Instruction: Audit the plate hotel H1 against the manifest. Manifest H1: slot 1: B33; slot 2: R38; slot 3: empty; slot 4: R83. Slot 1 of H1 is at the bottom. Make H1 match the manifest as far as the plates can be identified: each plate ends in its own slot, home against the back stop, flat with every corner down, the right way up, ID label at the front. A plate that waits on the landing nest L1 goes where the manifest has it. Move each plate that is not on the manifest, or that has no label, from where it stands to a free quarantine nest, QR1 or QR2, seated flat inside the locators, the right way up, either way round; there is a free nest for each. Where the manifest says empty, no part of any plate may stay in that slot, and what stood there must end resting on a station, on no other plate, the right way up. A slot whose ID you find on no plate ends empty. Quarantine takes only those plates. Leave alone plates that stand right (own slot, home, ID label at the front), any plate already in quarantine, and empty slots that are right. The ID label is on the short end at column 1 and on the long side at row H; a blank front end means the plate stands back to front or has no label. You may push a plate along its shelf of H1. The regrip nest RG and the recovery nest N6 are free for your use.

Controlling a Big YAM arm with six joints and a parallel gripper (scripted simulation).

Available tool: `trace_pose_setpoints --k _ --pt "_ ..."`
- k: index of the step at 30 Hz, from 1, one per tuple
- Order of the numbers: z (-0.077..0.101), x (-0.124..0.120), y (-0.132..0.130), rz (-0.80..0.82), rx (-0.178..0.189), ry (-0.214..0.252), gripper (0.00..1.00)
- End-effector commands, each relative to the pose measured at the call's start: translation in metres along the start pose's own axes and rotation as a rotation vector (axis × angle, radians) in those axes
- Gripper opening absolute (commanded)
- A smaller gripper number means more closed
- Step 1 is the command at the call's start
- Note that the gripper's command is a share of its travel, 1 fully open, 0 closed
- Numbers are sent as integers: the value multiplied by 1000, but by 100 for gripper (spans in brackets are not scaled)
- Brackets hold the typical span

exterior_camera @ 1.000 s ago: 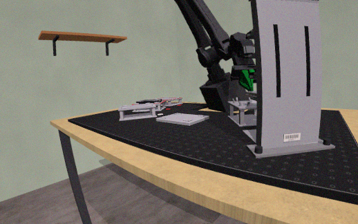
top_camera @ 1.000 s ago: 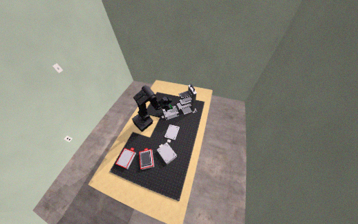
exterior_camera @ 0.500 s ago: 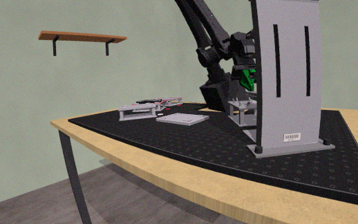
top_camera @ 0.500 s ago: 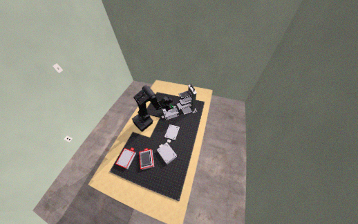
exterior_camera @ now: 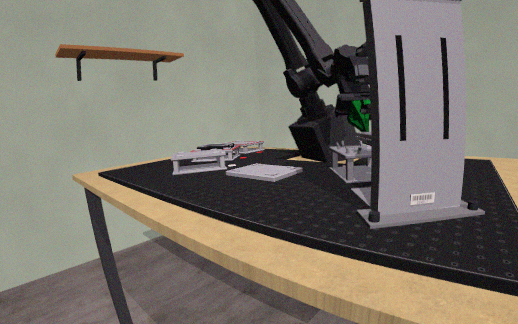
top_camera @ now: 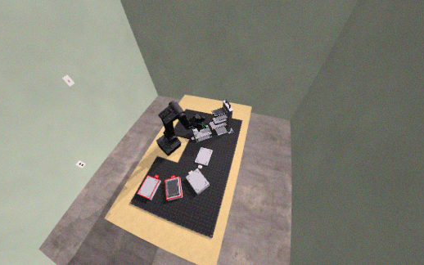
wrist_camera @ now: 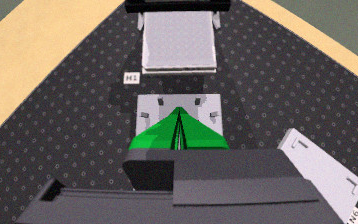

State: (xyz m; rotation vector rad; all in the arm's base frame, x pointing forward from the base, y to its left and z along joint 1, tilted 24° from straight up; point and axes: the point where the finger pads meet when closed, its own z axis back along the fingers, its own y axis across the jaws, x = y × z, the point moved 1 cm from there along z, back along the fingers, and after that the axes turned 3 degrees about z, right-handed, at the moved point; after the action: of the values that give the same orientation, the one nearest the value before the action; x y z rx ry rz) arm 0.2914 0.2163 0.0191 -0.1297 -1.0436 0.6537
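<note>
1. The table (top_camera: 233,185) had a pale wooden top and stood near the room's corner; a dark slanted leg (exterior_camera: 107,252) held up its near end.
2. A black perforated mat (exterior_camera: 281,210) covered most of the table, leaving a wooden border.
3. Behind the table, walls (top_camera: 38,123) were pale green, darker on the shaded side.
4. A wooden shelf (exterior_camera: 116,52) on two black brackets hung on the wall.
5. Two small wall plates (top_camera: 68,80) sat left of the table.
6. The floor (top_camera: 263,172) around the table was mottled grey.

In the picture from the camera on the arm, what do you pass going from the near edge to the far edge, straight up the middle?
Dark arm housing → shut green end effector → small grey nest → H1 tag → pale plate in the plate hotel.
</note>
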Motion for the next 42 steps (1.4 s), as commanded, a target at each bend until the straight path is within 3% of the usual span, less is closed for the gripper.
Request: trace_pose_setpoints --k 1,12,16,19,29,32,33,37,42 --pt "-9 5 0 8 -6 7 0" --pt "-15 12 -1 7 -6 5 0" --pt "-11 2 0 17 -1 21 0" --pt "-18 15 -1 6 -7 4 0" --pt "-22 19 -1 6 -7 4 0" --pt "-22 19 -1 7 -6 6 0" --pt "-17 6 0 19 0 25 0" --pt "-25 22 -1 6 -7 3 0" --pt "-26 21 -2 10 -6 9 0"
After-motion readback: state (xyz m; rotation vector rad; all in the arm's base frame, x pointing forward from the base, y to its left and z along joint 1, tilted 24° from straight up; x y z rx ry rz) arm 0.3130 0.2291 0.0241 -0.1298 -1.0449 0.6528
